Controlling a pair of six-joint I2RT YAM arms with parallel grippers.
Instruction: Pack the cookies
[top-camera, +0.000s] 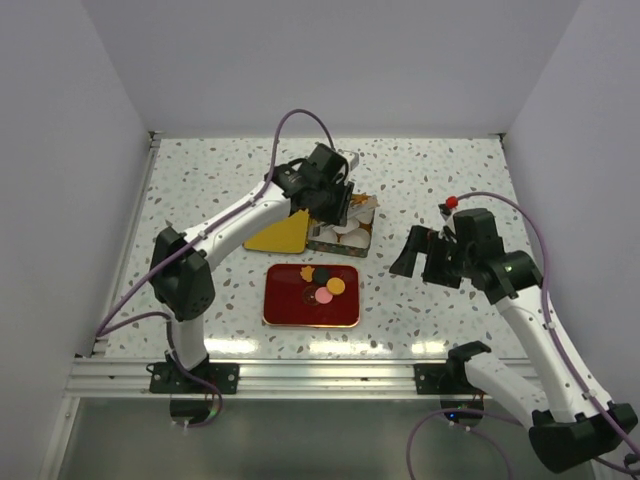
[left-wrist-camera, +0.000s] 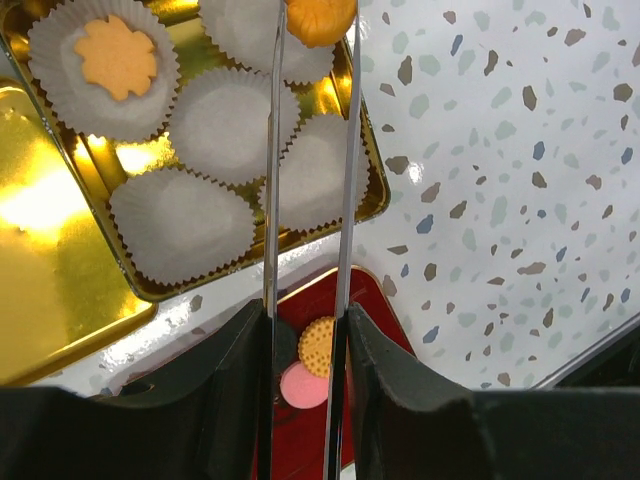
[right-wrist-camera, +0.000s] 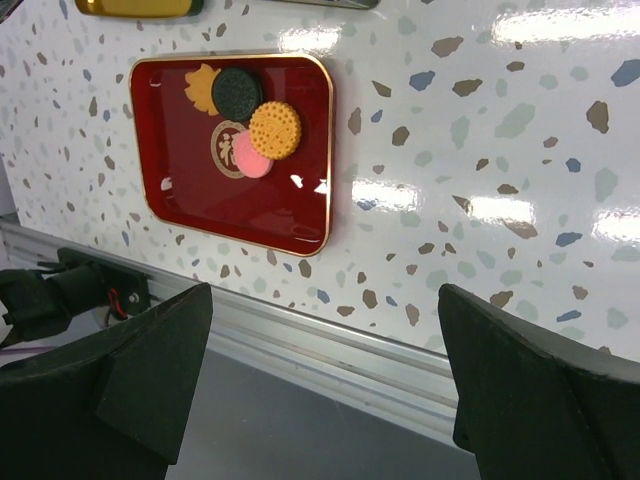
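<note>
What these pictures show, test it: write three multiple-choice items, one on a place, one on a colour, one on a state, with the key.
1. The flower-shaped cookie in the left wrist view lies
A. on the bare table
B. in a paper cup in the gold tin
C. between the right fingers
2. The tray under the loose cookies is
A. red
B. blue
C. white
3. The right gripper is
A. shut on a pink cookie
B. shut on a paper cup
C. open and empty
Key: 1 B, it sits in a white cup inside the tin; 2 A, its floor is dark red; 3 C, its jaws stand wide apart with nothing between.
</note>
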